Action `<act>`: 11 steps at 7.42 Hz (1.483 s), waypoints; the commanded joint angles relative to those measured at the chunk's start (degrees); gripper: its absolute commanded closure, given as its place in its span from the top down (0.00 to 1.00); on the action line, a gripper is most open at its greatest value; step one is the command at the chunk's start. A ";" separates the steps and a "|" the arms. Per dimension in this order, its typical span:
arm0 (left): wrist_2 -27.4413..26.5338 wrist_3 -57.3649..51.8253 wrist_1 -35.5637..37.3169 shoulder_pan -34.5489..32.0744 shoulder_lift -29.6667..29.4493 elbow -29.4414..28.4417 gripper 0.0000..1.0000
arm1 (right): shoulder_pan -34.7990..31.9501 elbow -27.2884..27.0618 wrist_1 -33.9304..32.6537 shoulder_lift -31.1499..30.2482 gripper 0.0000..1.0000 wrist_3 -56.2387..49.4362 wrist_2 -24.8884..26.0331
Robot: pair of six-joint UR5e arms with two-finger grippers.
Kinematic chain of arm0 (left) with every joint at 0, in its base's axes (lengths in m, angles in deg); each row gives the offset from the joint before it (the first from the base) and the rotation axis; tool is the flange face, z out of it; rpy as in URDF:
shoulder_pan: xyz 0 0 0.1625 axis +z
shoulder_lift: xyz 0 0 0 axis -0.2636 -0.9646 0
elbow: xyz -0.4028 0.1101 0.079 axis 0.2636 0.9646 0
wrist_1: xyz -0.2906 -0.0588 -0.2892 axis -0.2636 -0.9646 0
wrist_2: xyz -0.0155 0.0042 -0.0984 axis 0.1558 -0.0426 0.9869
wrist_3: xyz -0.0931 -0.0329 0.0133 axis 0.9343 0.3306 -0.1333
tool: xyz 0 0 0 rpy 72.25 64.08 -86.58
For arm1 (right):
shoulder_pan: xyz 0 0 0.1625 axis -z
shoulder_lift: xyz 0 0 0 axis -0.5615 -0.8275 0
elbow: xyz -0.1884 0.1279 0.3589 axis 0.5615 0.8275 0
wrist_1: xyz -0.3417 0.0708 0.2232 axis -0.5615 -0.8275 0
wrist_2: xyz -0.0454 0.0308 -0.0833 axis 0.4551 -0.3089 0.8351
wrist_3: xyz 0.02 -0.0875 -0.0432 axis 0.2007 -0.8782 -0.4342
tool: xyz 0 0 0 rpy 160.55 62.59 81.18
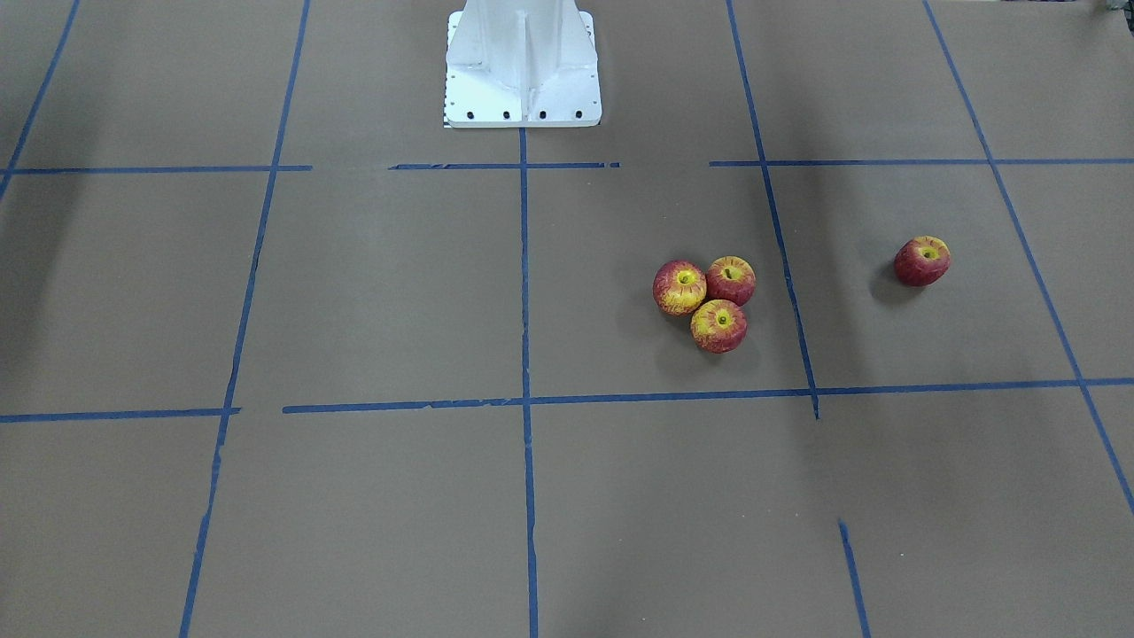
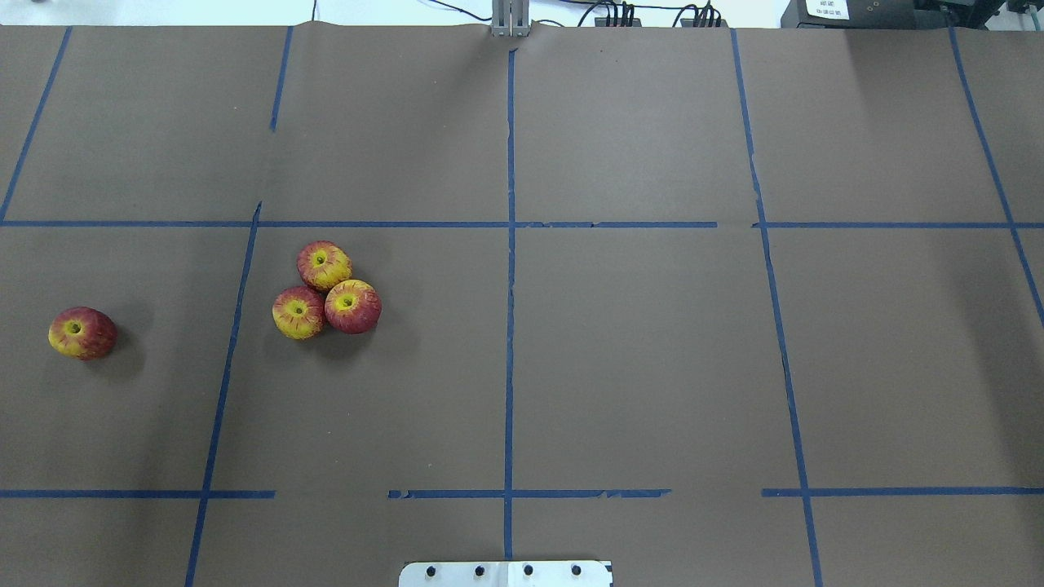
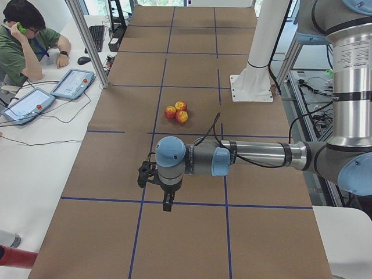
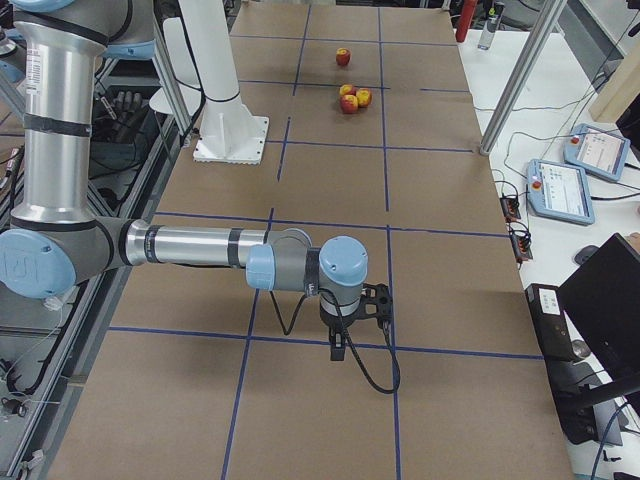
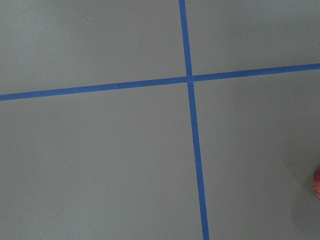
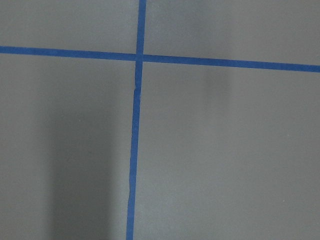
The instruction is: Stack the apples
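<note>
Three apples (image 2: 324, 265) (image 2: 298, 312) (image 2: 352, 306) lie touching in a cluster on the brown table, left of centre in the overhead view. They also show in the front-facing view (image 1: 718, 325). A fourth apple (image 2: 81, 333) lies alone further left, tilted; the front-facing view shows it too (image 1: 921, 260). A red sliver of it shows at the left wrist view's right edge (image 5: 317, 182). My left gripper (image 3: 165, 200) shows only in the exterior left view and my right gripper (image 4: 340, 345) only in the exterior right view. I cannot tell if either is open or shut.
Blue tape lines (image 2: 510, 326) divide the brown paper table cover into a grid. The robot's white base (image 1: 523, 66) stands at the table's near-robot edge. An operator (image 3: 26, 35) sits at a side desk with teach pendants (image 3: 72, 83).
</note>
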 commanded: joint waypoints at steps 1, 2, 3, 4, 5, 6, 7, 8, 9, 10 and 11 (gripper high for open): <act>0.35 0.17 0.09 0.00 -0.26 0.04 1.00 | 0.00 0.00 0.00 0.00 1.00 0.00 0.00; 0.18 0.35 0.17 0.00 0.35 -0.13 1.00 | 0.00 0.00 0.00 0.00 1.00 0.00 0.00; 0.18 0.09 -0.09 0.00 0.27 -0.40 1.00 | 0.00 0.00 0.00 0.00 1.00 0.00 0.00; 0.26 0.00 -0.96 0.00 -0.08 0.03 1.00 | 0.00 0.00 0.00 0.00 1.00 0.00 0.00; 0.26 0.17 -3.23 0.35 -0.87 0.04 1.00 | 0.00 0.00 0.00 0.00 1.00 0.00 0.00; 0.44 1.22 -5.95 0.44 -1.05 0.56 1.00 | 0.00 0.00 0.00 0.00 1.00 0.00 0.00; 0.09 10.19 -9.11 3.22 -0.88 1.44 1.00 | 0.00 0.00 0.00 0.00 1.00 0.00 0.00; -0.52 21.16 -15.84 9.17 -0.70 1.36 1.00 | 0.00 0.00 0.00 0.00 1.00 0.00 0.00; -3.14 31.10 -22.61 14.27 -0.44 1.36 1.00 | 0.00 0.00 0.00 0.00 1.00 0.00 0.00; -5.25 38.60 -27.55 18.85 -0.35 1.27 1.00 | 0.00 0.00 0.00 0.00 1.00 0.00 0.00; -8.84 45.20 -30.38 23.68 -0.35 1.18 1.00 | 0.00 0.00 0.00 0.00 1.00 0.00 0.00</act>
